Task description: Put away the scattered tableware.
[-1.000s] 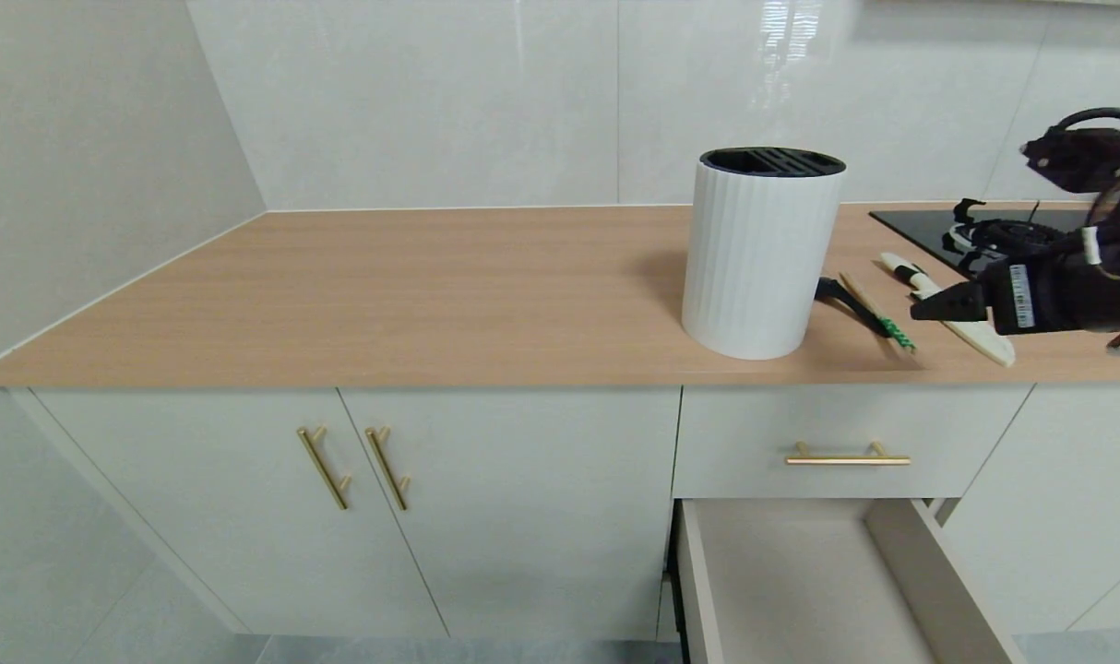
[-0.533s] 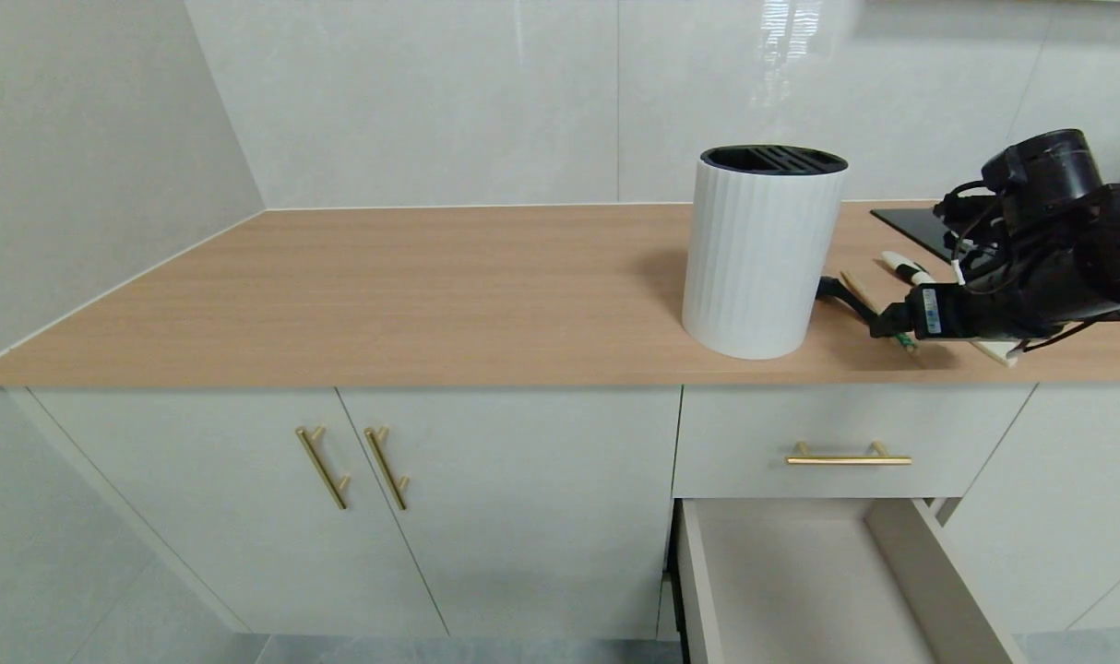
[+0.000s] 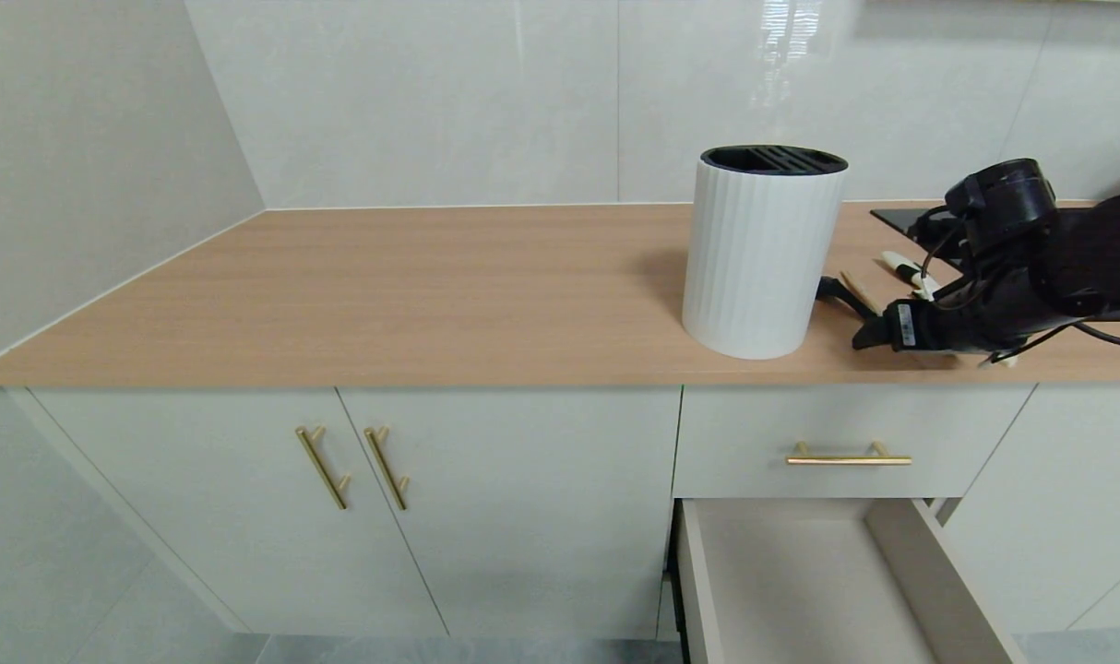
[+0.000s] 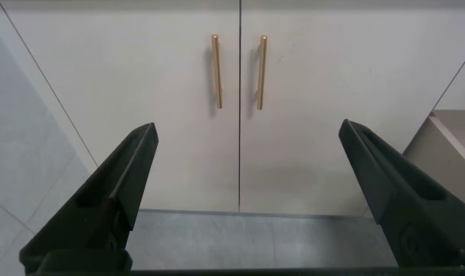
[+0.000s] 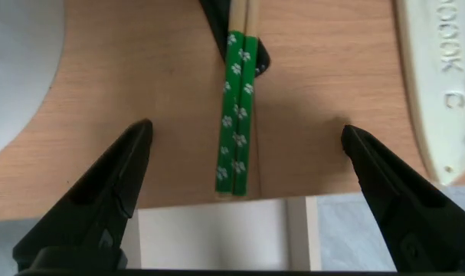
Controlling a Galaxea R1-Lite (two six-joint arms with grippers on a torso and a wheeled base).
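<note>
— Where do we stand?

— We have the wooden countertop [image 3: 431,295] over pale cabinet doors [image 4: 140,77], with an open drawer [image 3: 791,581] under its right part. On the counter stands the white ribbed holder [image 3: 758,267].

— And our grippers?

— Our left gripper [image 4: 247,129] faces the doors, fingers spread wide, holding nothing. Our right gripper [image 5: 246,132] sits low by the counter's front edge, right of the holder. Its fingers are wide apart on either side of the chopsticks [image 5: 237,130] and grip nothing. A white utensil [image 5: 439,84] lies near them, and they lie across a black utensil [image 3: 835,290].
</note>
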